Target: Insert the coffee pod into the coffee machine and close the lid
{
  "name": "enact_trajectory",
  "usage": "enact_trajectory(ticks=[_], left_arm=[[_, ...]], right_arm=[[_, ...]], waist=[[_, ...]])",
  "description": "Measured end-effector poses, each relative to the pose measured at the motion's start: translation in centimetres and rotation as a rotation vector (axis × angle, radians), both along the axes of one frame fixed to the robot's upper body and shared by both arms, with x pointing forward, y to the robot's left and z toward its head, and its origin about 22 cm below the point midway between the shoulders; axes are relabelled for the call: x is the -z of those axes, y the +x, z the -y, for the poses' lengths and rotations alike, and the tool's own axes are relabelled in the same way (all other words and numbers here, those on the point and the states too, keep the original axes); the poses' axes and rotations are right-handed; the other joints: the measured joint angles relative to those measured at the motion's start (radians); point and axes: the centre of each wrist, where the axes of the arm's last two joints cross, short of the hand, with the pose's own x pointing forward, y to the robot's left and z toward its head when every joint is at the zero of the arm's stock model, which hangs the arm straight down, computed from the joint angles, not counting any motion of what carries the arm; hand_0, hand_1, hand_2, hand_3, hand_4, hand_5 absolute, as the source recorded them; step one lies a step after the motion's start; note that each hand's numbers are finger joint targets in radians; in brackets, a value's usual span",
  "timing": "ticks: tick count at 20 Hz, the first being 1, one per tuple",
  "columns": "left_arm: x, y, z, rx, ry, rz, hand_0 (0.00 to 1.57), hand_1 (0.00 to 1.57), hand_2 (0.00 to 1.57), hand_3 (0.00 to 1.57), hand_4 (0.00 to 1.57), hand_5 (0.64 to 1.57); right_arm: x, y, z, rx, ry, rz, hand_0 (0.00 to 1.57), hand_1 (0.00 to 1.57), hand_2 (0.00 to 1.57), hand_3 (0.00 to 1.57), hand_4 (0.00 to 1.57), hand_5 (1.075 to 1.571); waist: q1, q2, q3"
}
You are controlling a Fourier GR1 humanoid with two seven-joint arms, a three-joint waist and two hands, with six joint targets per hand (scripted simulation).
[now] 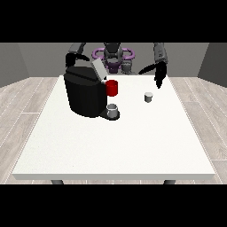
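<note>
I am judging the pickup as pending: the hand at the view's right (pixel 159 80) is hanging near the coffee pod (pixel 148 97) holding nothing, finger spread indiscernible, needing descent, while the coffee machine (pixel 85 94) lid (pixel 98 68) is standing open.

Black coffee machine (pixel 84 95) — red cup (pixel 112 88) beside it — grey coffee pod (pixel 148 97), white table (pixel 133 146).

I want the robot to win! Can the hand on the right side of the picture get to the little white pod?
Probably yes. The hand at the view's right hangs just behind the coffee pod, with only bare table between them.
</note>
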Motion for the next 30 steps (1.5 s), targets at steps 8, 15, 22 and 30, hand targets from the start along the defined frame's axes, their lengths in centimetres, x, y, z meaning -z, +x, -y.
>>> enact_trajectory(ticks=[8, 15, 22, 30], left_arm=[[-1.2, 2.8, -3.2, -0.062, 0.208, 0.019, 0.00, 0.00, 0.00, 0.00, 0.00, 1.571], [-1.6, 4.7, -5.1, -0.072, 0.281, -0.066, 0.00, 0.00, 0.00, 0.00, 0.00, 1.571], [-2.0, 6.1, -5.4, -0.018, 0.366, -0.107, 0.00, 0.00, 0.00, 0.00, 0.00, 1.571], [-2.2, 7.2, -4.7, 0.026, 0.384, -0.117, 0.00, 0.00, 0.39, 0.00, 0.00, 1.571]], right_arm=[[-1.5, 1.3, -1.0, -0.026, -0.016, 0.092, 0.00, 0.00, 0.00, 0.00, 0.46, 1.571], [-1.9, 2.0, -1.6, -0.013, -0.035, 0.082, 0.00, 0.00, 0.00, 0.00, 0.45, 1.571], [-2.1, 2.8, -1.7, 0.015, -0.047, 0.076, 0.00, 0.00, 0.00, 0.00, 0.36, 1.571], [-1.8, 3.9, -1.0, 0.040, -0.044, 0.071, 0.00, 0.00, 0.00, 0.00, 0.37, 1.571]], waist=[[-0.055, 0.128, -0.0004], [-0.067, 0.176, -0.0004], [-0.065, 0.199, 0.0027], [-0.042, 0.199, 0.0097]])
